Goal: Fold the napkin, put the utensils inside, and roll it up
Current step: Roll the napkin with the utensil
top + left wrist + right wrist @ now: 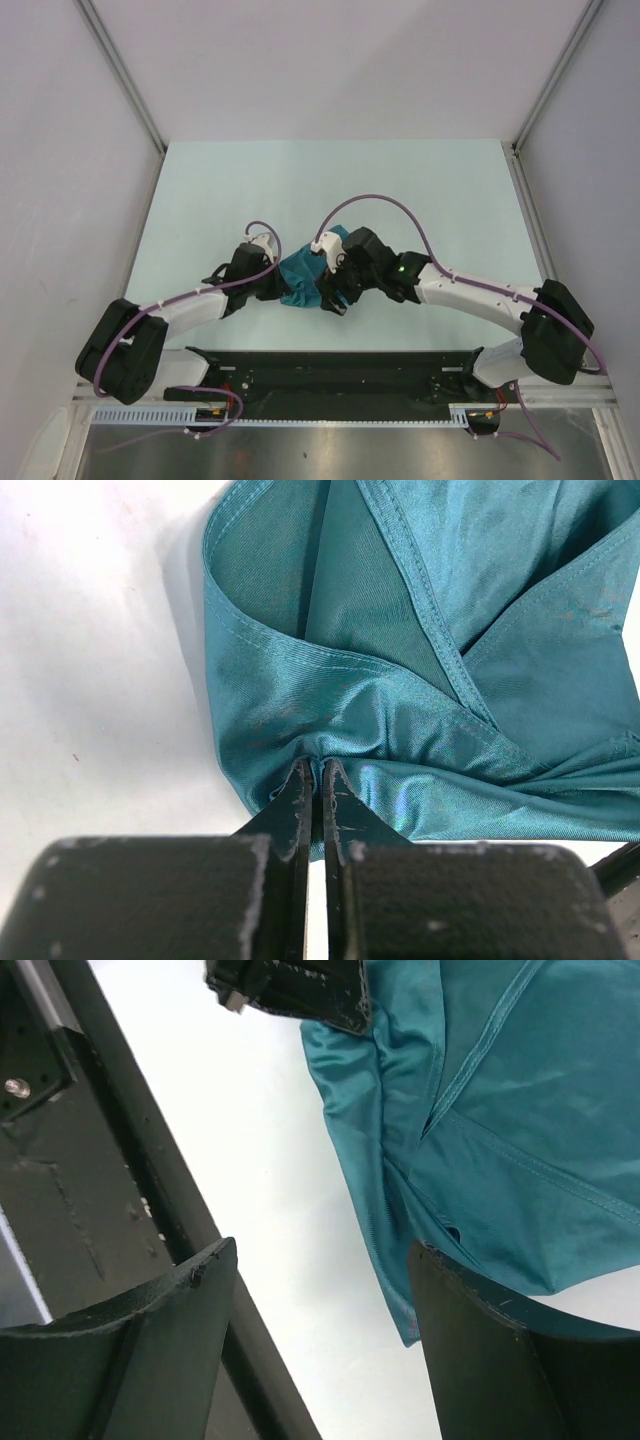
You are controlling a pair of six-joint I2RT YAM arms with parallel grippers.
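Observation:
The teal napkin (300, 275) lies bunched and folded on the table between my two grippers. In the left wrist view the napkin (430, 680) covers the upper right of the frame in overlapping folds, and my left gripper (314, 770) is shut, pinching its near edge. My right gripper (320, 1260) is open, and its fingers are held well above the napkin, with a corner of the napkin and table showing between the jaws. In the top view the right gripper (335, 290) is at the napkin's right side and the left gripper (275, 285) at its left side. The spoon is hidden or out of view.
A black rail (330, 365) runs along the near edge of the table in front of the arm bases; it also shows in the right wrist view (110, 1160). Grey walls enclose the pale table (330, 190) on three sides.

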